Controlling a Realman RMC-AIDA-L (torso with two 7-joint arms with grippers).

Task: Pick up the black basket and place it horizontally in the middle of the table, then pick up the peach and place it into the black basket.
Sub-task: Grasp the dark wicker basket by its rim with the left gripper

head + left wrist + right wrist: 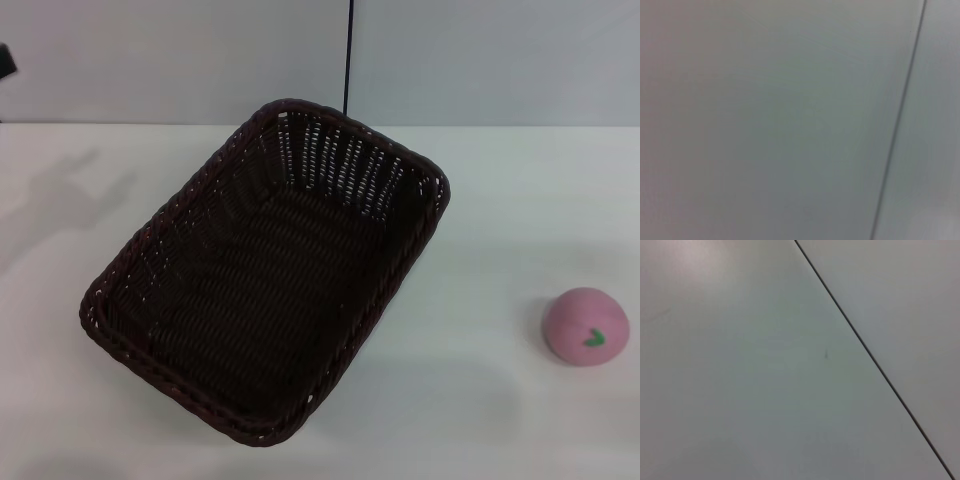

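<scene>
In the head view the black basket (265, 270) lies on the white table (500, 220), set at a slant, its long side running from near left to far right. It is empty. The peach (586, 325) sits on the table to the basket's right, near the right edge of the view, clear of the basket, its green leaf mark facing the camera. Only the tip of the left gripper shows in the head view. Both wrist views show only a plain grey-white surface with a thin dark seam.
A grey wall stands behind the table's far edge. A thin dark vertical line (347, 55) runs up the wall behind the basket. The dark tip of the left gripper shows at the far left edge.
</scene>
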